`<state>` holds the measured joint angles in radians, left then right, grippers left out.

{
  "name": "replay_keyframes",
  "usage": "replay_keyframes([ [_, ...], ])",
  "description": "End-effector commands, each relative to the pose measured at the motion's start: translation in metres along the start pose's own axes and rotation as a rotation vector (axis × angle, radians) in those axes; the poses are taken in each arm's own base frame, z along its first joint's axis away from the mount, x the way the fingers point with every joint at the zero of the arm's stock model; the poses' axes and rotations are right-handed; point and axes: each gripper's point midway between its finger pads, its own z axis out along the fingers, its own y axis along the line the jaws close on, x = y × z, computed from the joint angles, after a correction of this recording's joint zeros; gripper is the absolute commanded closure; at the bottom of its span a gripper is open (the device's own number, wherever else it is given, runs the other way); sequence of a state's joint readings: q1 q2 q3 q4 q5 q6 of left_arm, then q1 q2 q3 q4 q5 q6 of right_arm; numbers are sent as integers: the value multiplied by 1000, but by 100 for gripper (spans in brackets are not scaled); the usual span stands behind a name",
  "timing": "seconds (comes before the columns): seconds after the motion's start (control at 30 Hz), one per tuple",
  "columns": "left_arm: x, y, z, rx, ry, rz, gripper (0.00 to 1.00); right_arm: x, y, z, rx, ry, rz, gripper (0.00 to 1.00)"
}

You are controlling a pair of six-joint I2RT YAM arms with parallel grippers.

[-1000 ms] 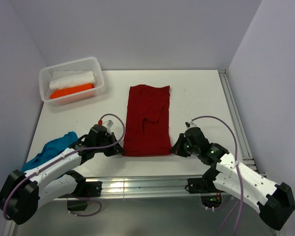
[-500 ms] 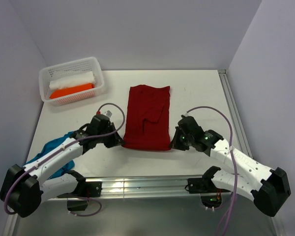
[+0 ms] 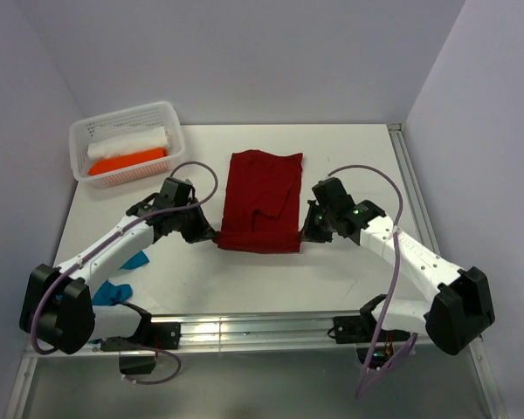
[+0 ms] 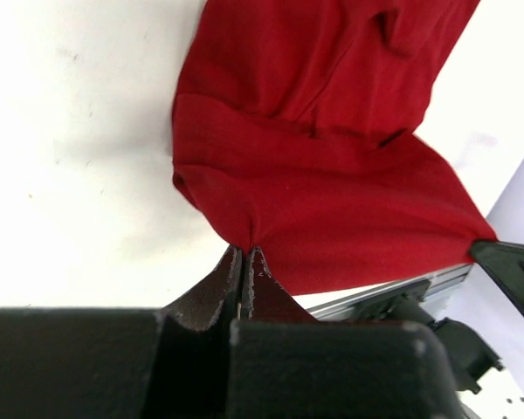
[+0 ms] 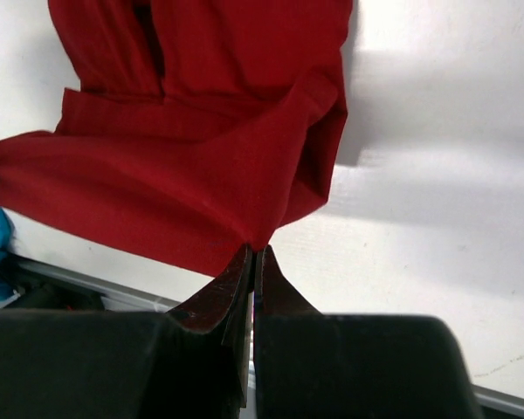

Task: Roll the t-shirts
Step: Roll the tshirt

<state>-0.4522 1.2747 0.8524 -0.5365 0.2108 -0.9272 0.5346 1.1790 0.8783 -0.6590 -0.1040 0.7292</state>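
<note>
The left gripper (image 4: 244, 262), its 2 black fingers pressed together, pinches a corner of the dark red soft cloth t-shirt (image 4: 332, 201); the shirt's near edge stretches rightward, raised above the white tabletop (image 4: 79, 175)

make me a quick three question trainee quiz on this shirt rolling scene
1. True or false: the left pincer and right pincer are each shut on a near corner of the dark red t-shirt.
2. What lies in the white basket? A) a white roll and an orange roll B) bottles C) nothing
3. Fill in: the teal-blue t-shirt lies beside the ___ arm.
Key: 1 true; 2 A; 3 left.
</note>
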Motion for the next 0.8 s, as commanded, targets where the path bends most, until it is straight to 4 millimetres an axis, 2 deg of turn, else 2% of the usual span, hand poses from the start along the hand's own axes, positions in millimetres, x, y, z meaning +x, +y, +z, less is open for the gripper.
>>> replay_keyframes([
  [0.0, -21, -8, -7, 1, -19, 13, 100, -24, -3, -2, 23, -27, -18, 100],
  [0.4, -54, -21, 6, 3, 9, 5, 100, -56, -9, 21, 61, -18, 13, 100],
  [0.77, -71, -24, 33, -6, 41, 31, 100, -82, -18, 36, 80, -34, 43, 100],
])
